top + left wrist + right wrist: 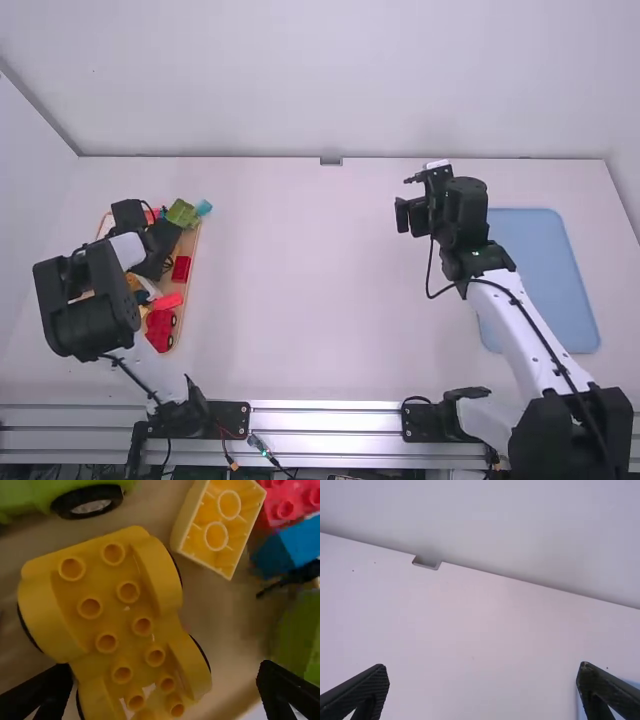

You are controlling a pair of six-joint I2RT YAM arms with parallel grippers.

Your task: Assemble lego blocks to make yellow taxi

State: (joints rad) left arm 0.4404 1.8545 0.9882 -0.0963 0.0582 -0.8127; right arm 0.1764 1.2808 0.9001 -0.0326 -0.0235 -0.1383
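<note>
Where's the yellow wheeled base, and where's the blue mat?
Yellow wheeled base (116, 615): left wrist view, on its studded middle.
Blue mat (545, 270): high view, on its bare flat surface.

Passage: white table, tray to blue mat | Tight: yellow brick beside car base | Blocking: left arm over tray

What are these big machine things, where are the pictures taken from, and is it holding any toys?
They're two robot arms. One picture looks down from above and behind them; the other two come from cameras on their wrists. On the white table, a tray of toy blocks sits at the left and a flat blue board at the right. The left hand is open over a yellow car base. The right hand is open too, so neither is holding a toy.
</note>
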